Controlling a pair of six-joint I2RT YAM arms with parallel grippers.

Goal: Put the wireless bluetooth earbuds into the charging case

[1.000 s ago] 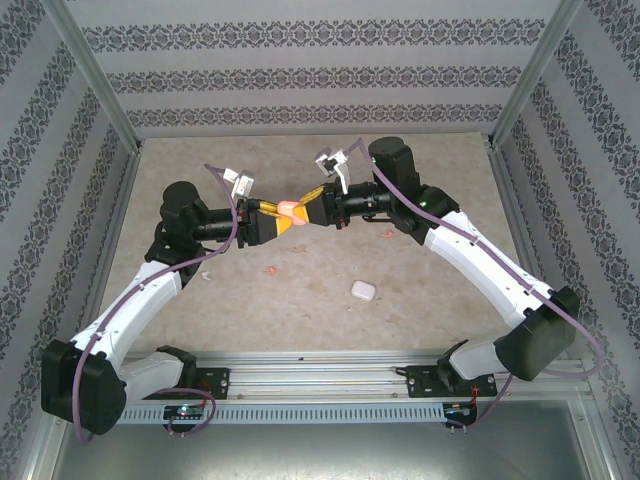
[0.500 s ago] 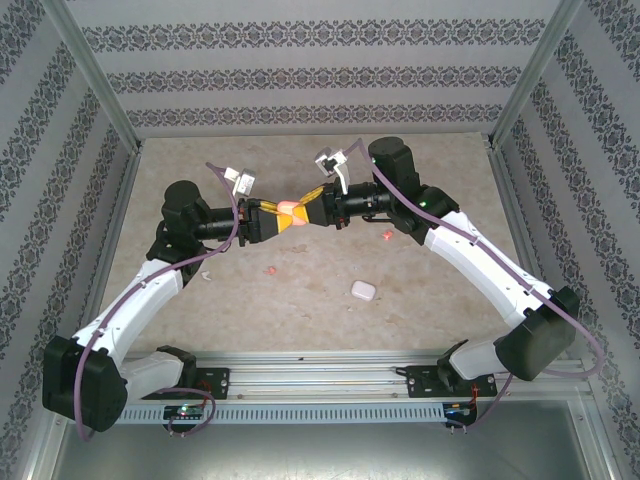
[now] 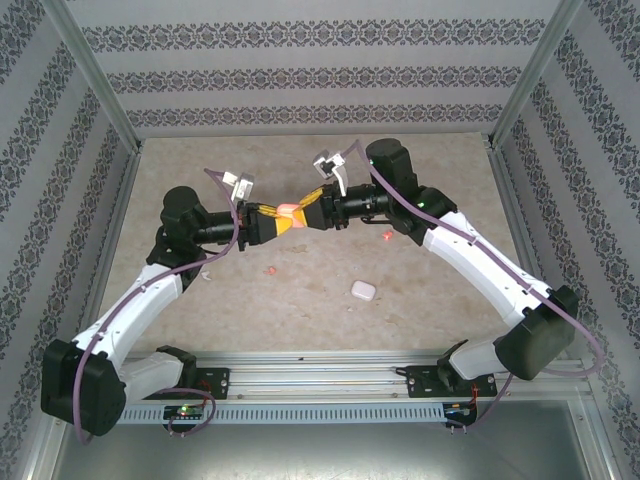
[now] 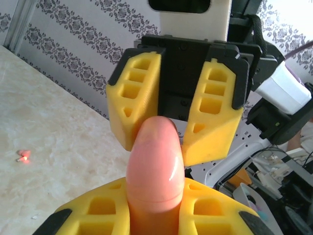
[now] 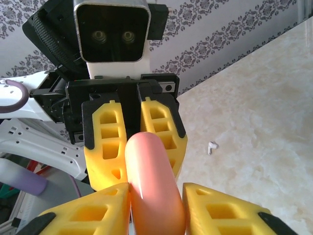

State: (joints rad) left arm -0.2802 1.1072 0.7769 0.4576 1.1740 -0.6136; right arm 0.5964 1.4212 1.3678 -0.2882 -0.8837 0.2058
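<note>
Steadiness first: hold pink charging case (image 4: pixel 155 161) level in mid-air, left jaws clenched on one end, right jaws flanking the other with grip impossible to tell, and open it squarely before fetching red-pink earbud (image 3: pixel 268 270) lying on counter (image 3: pixel 320 310) well below.

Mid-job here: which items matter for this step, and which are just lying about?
Job in hand: pink case, lifted off the table; red-pink earbud; second red-pink earbud.
Lying about for now: white case; white earbud.
</note>
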